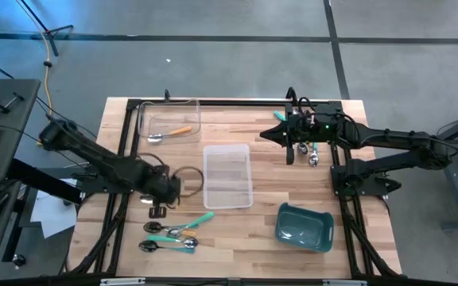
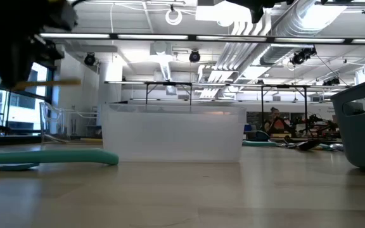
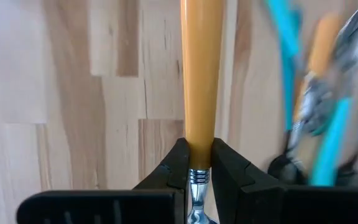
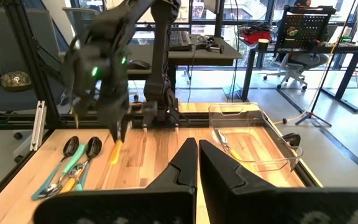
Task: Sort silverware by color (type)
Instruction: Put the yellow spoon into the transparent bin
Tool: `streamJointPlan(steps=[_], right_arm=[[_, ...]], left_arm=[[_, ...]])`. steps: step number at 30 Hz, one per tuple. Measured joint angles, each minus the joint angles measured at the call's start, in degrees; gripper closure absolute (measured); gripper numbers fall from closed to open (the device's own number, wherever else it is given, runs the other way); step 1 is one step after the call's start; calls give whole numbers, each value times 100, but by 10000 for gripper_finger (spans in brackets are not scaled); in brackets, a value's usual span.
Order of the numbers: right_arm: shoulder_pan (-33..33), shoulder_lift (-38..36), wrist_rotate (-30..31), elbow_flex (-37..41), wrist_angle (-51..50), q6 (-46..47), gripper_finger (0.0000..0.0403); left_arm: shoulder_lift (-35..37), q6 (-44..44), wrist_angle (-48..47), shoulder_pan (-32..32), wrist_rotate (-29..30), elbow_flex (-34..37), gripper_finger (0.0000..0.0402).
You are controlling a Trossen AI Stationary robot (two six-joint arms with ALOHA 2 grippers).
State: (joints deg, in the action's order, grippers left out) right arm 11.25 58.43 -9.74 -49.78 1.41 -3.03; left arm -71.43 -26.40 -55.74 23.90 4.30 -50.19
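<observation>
- The left gripper (image 3: 197, 163) was shut tight on a small spoon with a slim orange handle (image 3: 201, 74), holding it up off the wooden table (image 1: 237, 230).
- It was just beside the clear plastic tray (image 1: 227, 175) in the middle.
- More shiny spoons with teal handles (image 1: 173, 237) lay in a bunch near the table's front.
- One orange-handled spoon (image 1: 173, 132) lay in the far clear tray (image 1: 168, 119).
- The right gripper (image 4: 197, 163) was closed and empty, over the table's far right part, near two spoons (image 1: 313, 153).

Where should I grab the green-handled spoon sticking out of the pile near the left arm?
Grip the green-handled spoon at its free handle end, coming straight down, fingers across the slim handle; its bowl end lies among other spoons. The left gripper is shut on an orange spoon, so release that first.
</observation>
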Motion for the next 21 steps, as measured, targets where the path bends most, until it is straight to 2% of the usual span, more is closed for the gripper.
streamJointPlan(steps=[4,9,12,15,18,21], right_arm=[[2,0,0,0,0,0,403],[2,0,-6,0,2,2,403],[2,0,-17,0,2,64,403],[2,0,-17,0,4,157,403],[0,0,-43,0,8,164,403],[0,0,-57,0,11,177,403]], left_arm=[[870,-317,316,-236,121,0,380],[1745,-230,1689,-499,816,-8,380],[2037,206,2626,-740,1389,-9,380],[2170,764,3427,-1048,1724,-9,380],[2196,1377,4178,-1385,1734,-9,380],[2176,1887,4797,-1729,1485,-9,380]])
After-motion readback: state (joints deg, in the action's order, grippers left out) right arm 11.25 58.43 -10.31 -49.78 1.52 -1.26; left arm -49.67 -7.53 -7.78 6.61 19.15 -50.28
